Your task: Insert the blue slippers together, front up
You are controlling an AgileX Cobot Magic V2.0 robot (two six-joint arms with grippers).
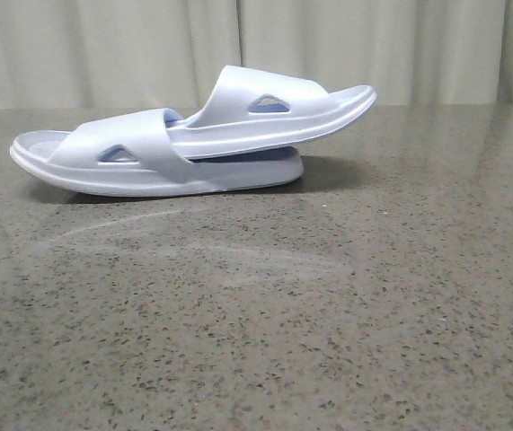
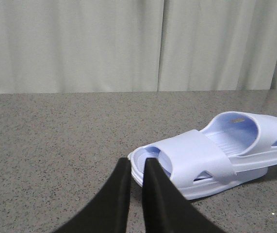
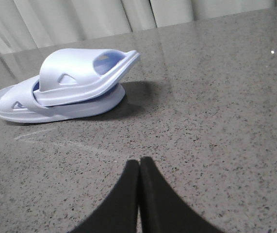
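Observation:
The two blue slippers lie nested at the back of the table in the front view. The lower slipper (image 1: pixel 139 153) rests flat on its sole. The upper slipper (image 1: pixel 269 103) is pushed through the lower one's strap and tilts up to the right. Both show in the left wrist view, lower slipper (image 2: pixel 196 155) and upper slipper (image 2: pixel 245 128), and in the right wrist view, upper slipper (image 3: pixel 75 70) and lower slipper (image 3: pixel 80 109). My left gripper (image 2: pixel 137 162) has a narrow gap between its fingers and holds nothing. My right gripper (image 3: pixel 139 162) is shut and empty, well short of the slippers. Neither gripper shows in the front view.
The dark speckled stone table (image 1: pixel 328 341) stretches wide in front of the slippers. A pale curtain (image 1: pixel 103 54) hangs behind the table's far edge. A faint whitish smear (image 1: pixel 193 247) marks the surface in front of the slippers.

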